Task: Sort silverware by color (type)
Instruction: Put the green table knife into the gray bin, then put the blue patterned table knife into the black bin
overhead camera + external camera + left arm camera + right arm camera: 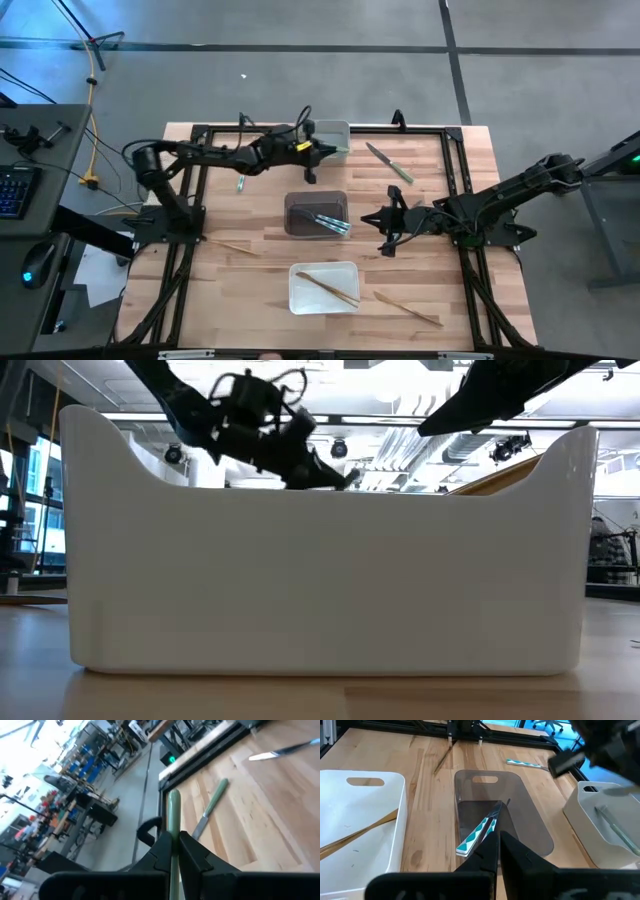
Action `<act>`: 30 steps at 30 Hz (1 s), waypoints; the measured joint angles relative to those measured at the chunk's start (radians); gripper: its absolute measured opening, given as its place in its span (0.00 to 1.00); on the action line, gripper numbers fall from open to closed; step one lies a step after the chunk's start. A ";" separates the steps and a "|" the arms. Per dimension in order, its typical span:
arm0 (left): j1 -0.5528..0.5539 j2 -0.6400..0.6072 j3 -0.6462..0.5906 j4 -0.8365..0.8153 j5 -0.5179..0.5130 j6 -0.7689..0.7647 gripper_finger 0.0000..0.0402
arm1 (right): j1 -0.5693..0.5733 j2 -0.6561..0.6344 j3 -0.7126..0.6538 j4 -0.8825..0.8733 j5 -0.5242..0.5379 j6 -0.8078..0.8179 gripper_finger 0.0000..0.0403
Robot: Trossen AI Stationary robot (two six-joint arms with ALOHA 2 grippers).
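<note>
The wood table carries three bins in a rough column down the middle: a pale grey bin at the far edge, a dark smoky bin mid-table, and a white bin nearest the front, which fills nearly all of the low view.

Left arm reaches across the far side; the left gripper sits at the grey bin's rim, fingers clamped tight on an olive-green utensil whose handle sticks out fwd between them. A second green-handled knife lies on bare wood to the right of the grey bin, well apart from that claw.

Right arm comes in from the right; the right gripper hangs just right of the dark bin. Its fingers look pressed together w/ nothing between them. The blue-silver pieces lie inside the dark bin, just beside that claw's tips.

Smaller stuff: tan wooden utensils lie in the white bin. One wooden piece rests on the table right of it, another thin wooden piece left of the dark bin. A lone blue-silver piece lies below the left arm.
</note>
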 joint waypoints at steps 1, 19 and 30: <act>0.008 0.018 0.010 -0.001 0.001 -0.006 0.01 | 0.000 0.000 0.000 0.000 0.000 0.000 0.00; 0.095 0.140 0.060 -0.040 0.017 -0.127 0.11 | 0.000 0.000 0.000 -0.002 -0.001 -0.014 0.00; 0.089 0.076 0.052 -0.122 -0.005 -0.181 0.16 | 0.000 0.000 0.000 -0.041 -0.001 -0.014 0.00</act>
